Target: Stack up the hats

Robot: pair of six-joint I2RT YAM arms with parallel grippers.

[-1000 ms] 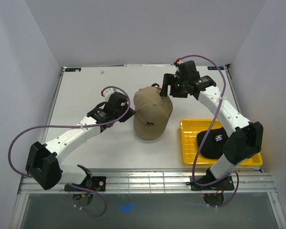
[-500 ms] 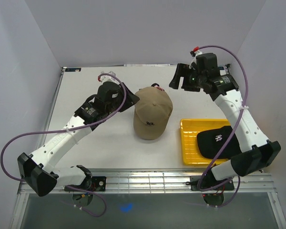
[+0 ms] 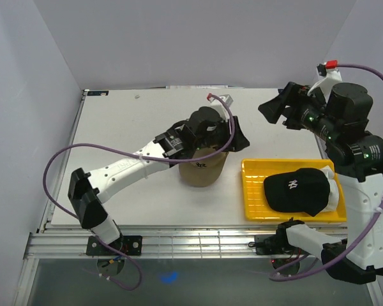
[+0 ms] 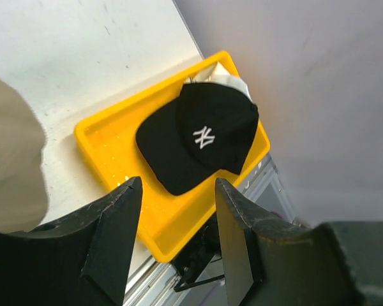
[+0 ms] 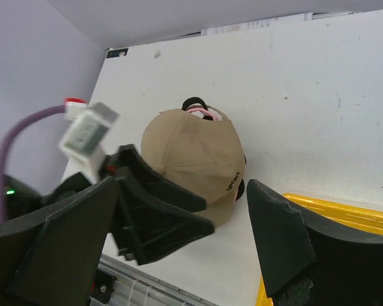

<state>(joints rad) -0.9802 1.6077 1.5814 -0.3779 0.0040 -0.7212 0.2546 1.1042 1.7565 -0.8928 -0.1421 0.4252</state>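
A tan hat (image 3: 203, 171) sits mid-table, its crown partly hidden by my left gripper (image 3: 239, 140), which hovers over it, open and empty. In the right wrist view the tan hat (image 5: 195, 159) shows whole, with a pink hat (image 5: 202, 113) peeking out beneath its rear. A black hat (image 3: 299, 190) rests on a white hat (image 3: 332, 191) in the yellow tray (image 3: 255, 191). The left wrist view looks past open fingers (image 4: 124, 210) at the black hat (image 4: 201, 137). My right gripper (image 3: 273, 111) hangs high at the back right, open and empty.
The tray (image 4: 102, 140) lies near the table's front right corner, by the metal front rail (image 3: 198, 239). Grey walls close in on both sides and at the back. My left arm (image 3: 134, 169) stretches diagonally across the table's left half.
My left arm has swung right to above the tan hat, and its jaws have widened. My right gripper has left the hat's rear, rising and pulling back to the right.
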